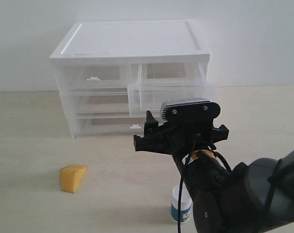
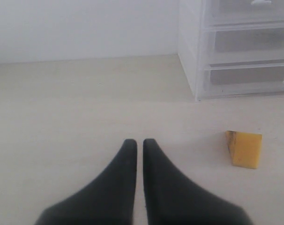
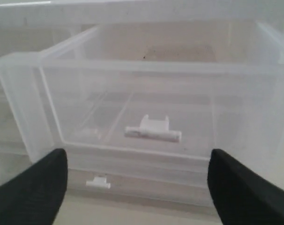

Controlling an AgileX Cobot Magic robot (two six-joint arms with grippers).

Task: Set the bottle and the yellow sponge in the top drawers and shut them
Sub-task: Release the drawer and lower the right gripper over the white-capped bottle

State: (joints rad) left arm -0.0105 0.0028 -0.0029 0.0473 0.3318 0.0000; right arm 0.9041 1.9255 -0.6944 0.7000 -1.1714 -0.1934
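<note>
The right top drawer (image 1: 172, 95) is pulled out of the white-topped cabinet (image 1: 132, 41), and nothing shows inside it. The left top drawer (image 1: 93, 77) is pushed in. My right gripper (image 1: 145, 133) hovers open just in front of the pulled-out drawer (image 3: 132, 108). Its fingers (image 3: 39, 187) stand wide apart, below the white tab handle (image 3: 153, 129). The bottle (image 1: 181, 204) stands on the table under my right arm, partly hidden by a cable. To the left lies the yellow sponge (image 1: 73, 177). My left gripper (image 2: 139, 142) is shut and empty above the table, with the sponge (image 2: 245, 148) beside it.
Two full-width drawers (image 1: 103, 104) sit closed below the top ones, and the lower one's tab handle (image 3: 99, 182) shows. The cabinet's side (image 2: 189, 47) stands beyond the sponge. A pale wall runs behind the table (image 1: 30, 141).
</note>
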